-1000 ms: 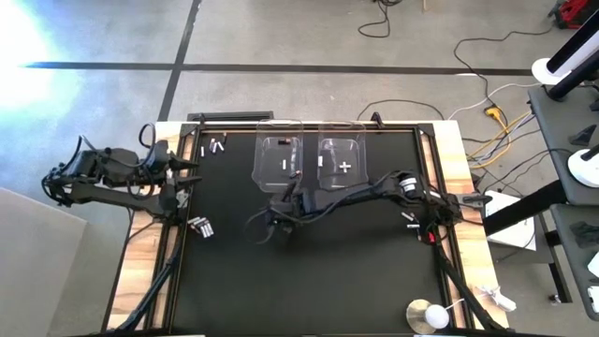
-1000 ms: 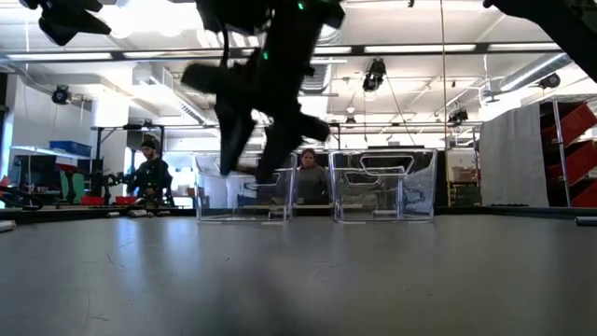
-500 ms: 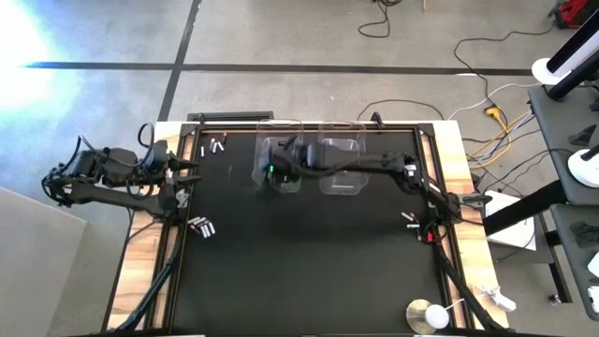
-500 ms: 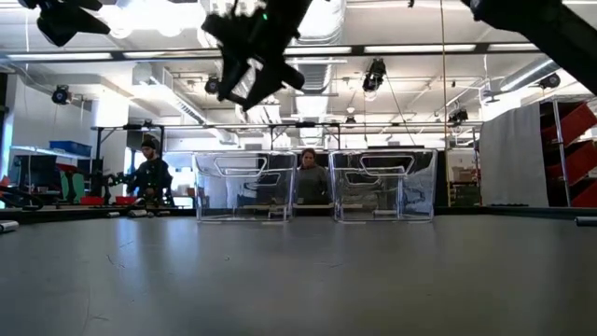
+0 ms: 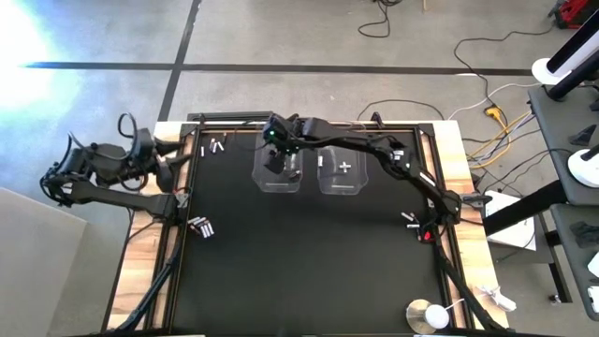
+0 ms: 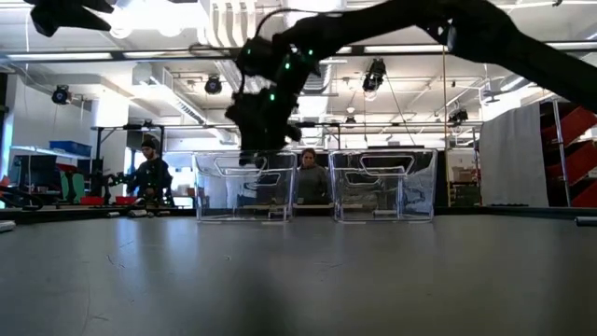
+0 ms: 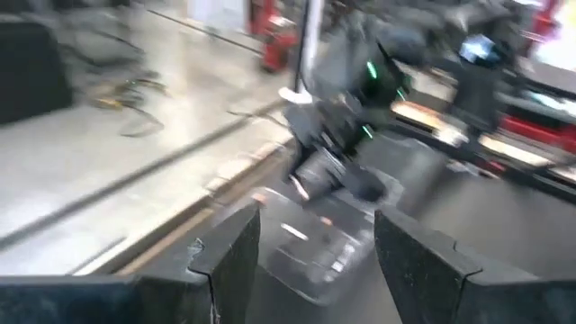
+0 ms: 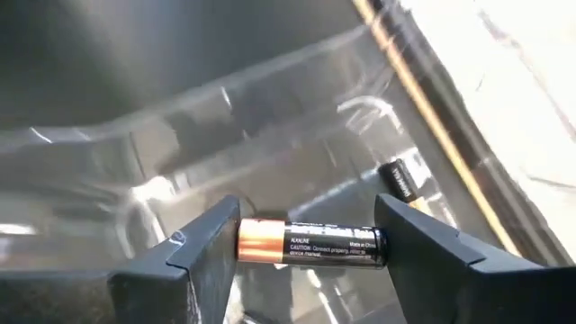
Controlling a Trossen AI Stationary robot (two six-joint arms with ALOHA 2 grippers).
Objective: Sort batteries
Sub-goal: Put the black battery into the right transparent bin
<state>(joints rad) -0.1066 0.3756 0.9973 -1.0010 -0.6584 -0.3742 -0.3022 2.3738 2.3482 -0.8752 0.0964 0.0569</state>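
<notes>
My right gripper (image 5: 275, 161) hangs over the left of two clear tubs (image 5: 278, 178) at the table's far side, shut on a copper-and-black battery (image 8: 306, 243). One dark battery (image 8: 399, 183) lies on that tub's floor. The right tub (image 5: 341, 180) holds white batteries (image 5: 344, 168). Loose batteries lie on the black mat at the far left (image 5: 217, 145), the left edge (image 5: 200, 226) and the right edge (image 5: 412, 221). My left gripper (image 7: 315, 261) waits open and empty above the table's left edge (image 5: 170, 157). My right gripper holds the battery end to end: the copper end (image 8: 247, 243) sits against one finger, the black end (image 8: 376, 243) against the other. The fingers slant down toward the near edge. The battery lies level across the gap, lifted clear above the tub's floor.
Both tubs stand side by side near the far edge, seen in the low view as the left tub (image 6: 242, 187) and the right tub (image 6: 384, 185). A white round object (image 5: 430, 315) sits at the near right corner. People (image 6: 308, 177) stand in the room beyond the table.
My right gripper has swung from the middle of the mat toward the far edge, rising and rolling its wrist, and now hangs over the left tub with the battery still between its fingers. My left wrist has turned a little in place.
</notes>
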